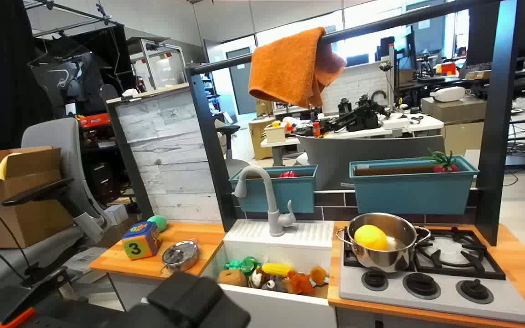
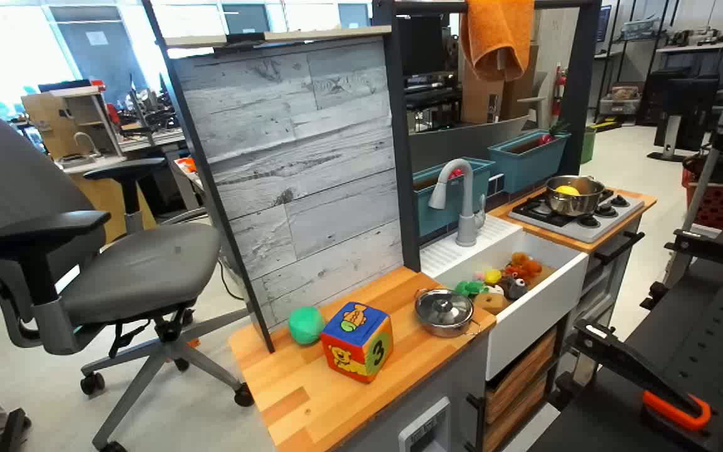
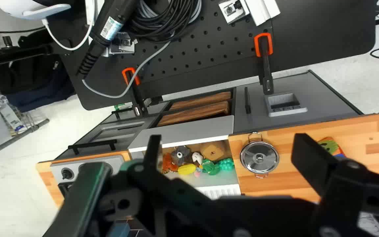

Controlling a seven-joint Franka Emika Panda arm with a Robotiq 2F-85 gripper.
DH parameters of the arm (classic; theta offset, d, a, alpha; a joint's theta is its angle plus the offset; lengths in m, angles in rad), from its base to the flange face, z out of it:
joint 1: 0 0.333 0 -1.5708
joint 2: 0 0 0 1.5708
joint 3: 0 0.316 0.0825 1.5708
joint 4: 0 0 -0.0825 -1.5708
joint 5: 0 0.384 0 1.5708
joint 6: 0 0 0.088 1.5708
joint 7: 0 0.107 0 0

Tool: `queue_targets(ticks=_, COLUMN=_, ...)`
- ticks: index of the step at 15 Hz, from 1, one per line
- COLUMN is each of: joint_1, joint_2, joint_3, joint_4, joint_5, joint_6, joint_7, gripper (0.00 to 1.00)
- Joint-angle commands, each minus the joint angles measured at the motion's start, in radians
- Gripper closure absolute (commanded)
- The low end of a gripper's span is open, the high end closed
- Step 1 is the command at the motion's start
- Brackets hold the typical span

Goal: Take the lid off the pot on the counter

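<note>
The small grey metal pot point(image 2: 448, 329) stands on the light-brown wooden counter point(image 2: 311, 402), near the sink. Its round shiny lid point(image 2: 443, 306) with a central knob sits on top. Pot point(image 1: 188, 263) and lid point(image 1: 179, 251) also show in an exterior view. In the wrist view the lid point(image 3: 259, 158) is seen from above, with the pot's wire handle point(image 3: 254, 135) sticking out. My gripper point(image 3: 229, 140) is open and empty, fingers wide apart. The lid shows between the fingers, well beyond them and apart. A dark, blurred arm or gripper part point(image 1: 194, 298) covers the bottom of an exterior view.
A soft number cube point(image 2: 357, 341) and a green ball point(image 2: 305, 324) are left of the pot. The white sink point(image 1: 278, 291) holds several toys, under a grey faucet point(image 1: 271, 196). A larger steel pot point(image 1: 381, 255) with a yellow object point(image 1: 370, 238) stands on the stove point(image 1: 431, 287).
</note>
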State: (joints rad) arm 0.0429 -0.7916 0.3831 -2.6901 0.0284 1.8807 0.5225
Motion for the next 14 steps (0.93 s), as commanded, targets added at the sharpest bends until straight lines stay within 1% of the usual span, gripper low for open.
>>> queue_targets(ticks=1, joint_1=0.014, joint_2=0.004, joint_3=-0.013, joint_4=0.001, joint_5=-0.01, joint_6=-0.001, joint_7=0.009, gripper=0.0)
queue_targets(ticks=9, joint_1=0.014, joint_2=0.004, joint_3=-0.013, joint_4=0.001, joint_5=-0.01, joint_6=-0.001, joint_7=0.009, gripper=0.0)
queue_targets(ticks=11, joint_1=-0.001, joint_2=0.029, joint_3=-0.036, joint_4=0.009, joint_5=-0.019, joint_6=0.021, joint_7=-0.014, gripper=0.0)
queue_targets(ticks=14, joint_1=-0.031, joint_2=0.095, joint_3=-0.102, joint_4=0.035, joint_5=-0.024, joint_6=0.059, joint_7=-0.073, gripper=0.0)
